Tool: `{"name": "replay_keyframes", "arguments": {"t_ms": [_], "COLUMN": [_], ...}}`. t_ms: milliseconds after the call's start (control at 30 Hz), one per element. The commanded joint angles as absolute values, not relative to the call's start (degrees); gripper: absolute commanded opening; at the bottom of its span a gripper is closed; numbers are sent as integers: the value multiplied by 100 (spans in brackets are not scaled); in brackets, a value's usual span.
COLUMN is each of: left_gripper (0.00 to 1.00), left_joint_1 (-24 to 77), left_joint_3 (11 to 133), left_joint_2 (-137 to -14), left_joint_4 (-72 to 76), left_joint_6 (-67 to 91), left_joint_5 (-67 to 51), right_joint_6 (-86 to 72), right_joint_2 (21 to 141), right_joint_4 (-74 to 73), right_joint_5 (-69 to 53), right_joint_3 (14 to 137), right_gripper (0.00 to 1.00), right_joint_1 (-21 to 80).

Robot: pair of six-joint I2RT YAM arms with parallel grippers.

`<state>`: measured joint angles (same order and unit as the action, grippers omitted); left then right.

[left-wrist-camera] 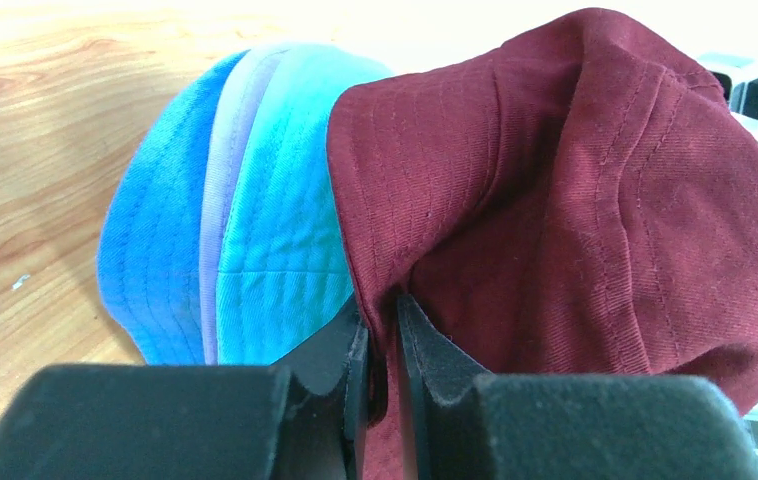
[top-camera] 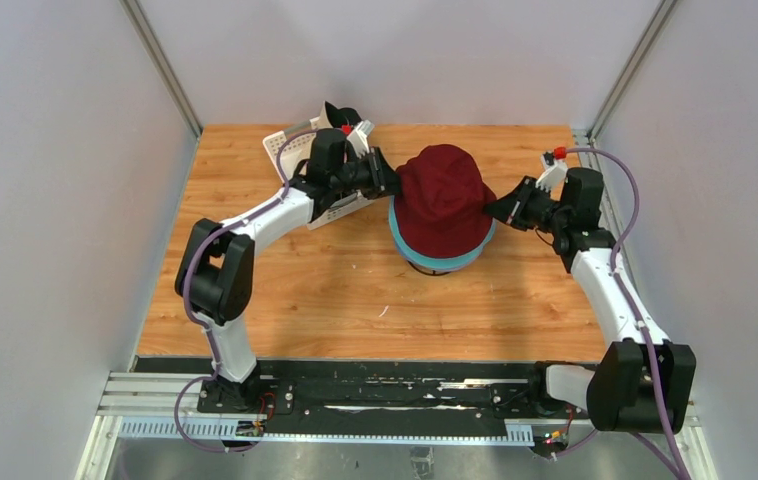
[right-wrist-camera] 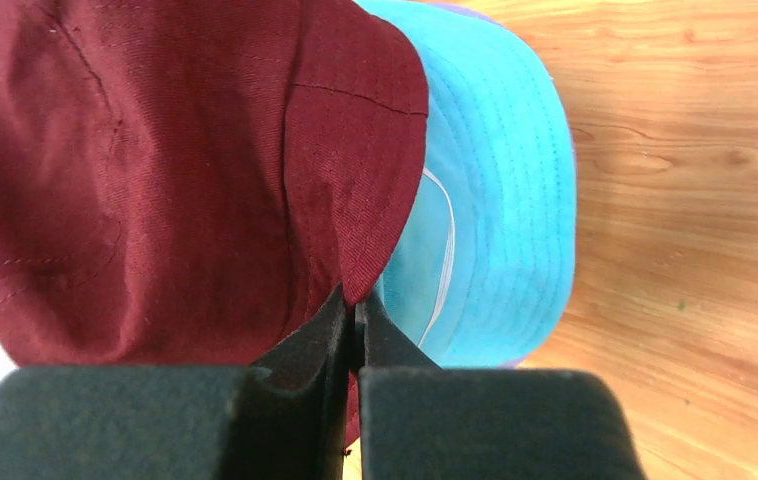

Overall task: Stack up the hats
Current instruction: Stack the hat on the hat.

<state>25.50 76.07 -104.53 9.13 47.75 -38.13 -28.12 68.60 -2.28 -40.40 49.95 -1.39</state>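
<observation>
from the near edge of the bench, the two arms reach forward to the stack, which stands in the far half, about midway between the left and right edges. the right claw (right-wrist-camera: 355, 305) is the nearer one. its jaws are pressed together on the brim of the dark red hat (top-camera: 442, 195), with only the cloth between them. the left claw (left-wrist-camera: 383, 310), a little farther, pinches the opposite side of the same brim, its jaws narrow around a fold of fabric.

the dark red hat lies on top of the teal hat (left-wrist-camera: 280, 200), the lavender hat (left-wrist-camera: 220, 220) and the blue hat (left-wrist-camera: 150, 250). their brims show below it on the near side, so i judge that it is not yet fully down and centred.

to do this step well, both claws should go down together and level, and draw the brim evenly until the red crown sits over the teal crown. a stronger pull from one side can drag the soft stack sideways. they should let go only when the brim rests flat.

near the far left corner, behind the left arm, is the white basket (top-camera: 277, 148) with the black hat (top-camera: 340, 113).
</observation>
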Motion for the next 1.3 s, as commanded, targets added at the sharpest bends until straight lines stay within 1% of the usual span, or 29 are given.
{"name": "replay_keyframes", "arguments": {"t_ms": [0, 200, 433, 767, 1033, 1167, 1267], "left_gripper": [17, 17, 17, 17, 14, 14, 13], "left_joint_1": [2711, 2733, 2734, 2733, 2733, 2717, 2671], "left_joint_3": [7735, 7642, 7418, 7241, 7155, 7092, 6903], "left_joint_2": [-10457, -10622, -10715, -10748, -10891, -10933, -10934], "left_joint_4": [831, 814, 794, 676, 587, 374, 475], "left_joint_6": [4655, 4621, 4554, 4390, 4338, 4177, 4180], "left_joint_5": [-3854, -3802, -3680, -3529, -3410, -3238, -3216], "right_joint_6": [-2288, -2190, -1832, -1558, -1472, -1489, -1514], "right_joint_2": [6904, 7088, 7304, 7704, 8053, 8215, 8339], "right_joint_4": [-975, -1119, -1655, -1943, -2066, -2091, -2088], "right_joint_5": [-3514, -3171, -2184, -690, -48, 51, 69], "right_joint_3": [5043, 5120, 5414, 5675, 5804, 5847, 5884], "right_gripper": [1, 0, 1, 1, 1, 1, 1], "right_joint_1": [-75, -35, 359, 1178, 1477, 1505, 1516]}}
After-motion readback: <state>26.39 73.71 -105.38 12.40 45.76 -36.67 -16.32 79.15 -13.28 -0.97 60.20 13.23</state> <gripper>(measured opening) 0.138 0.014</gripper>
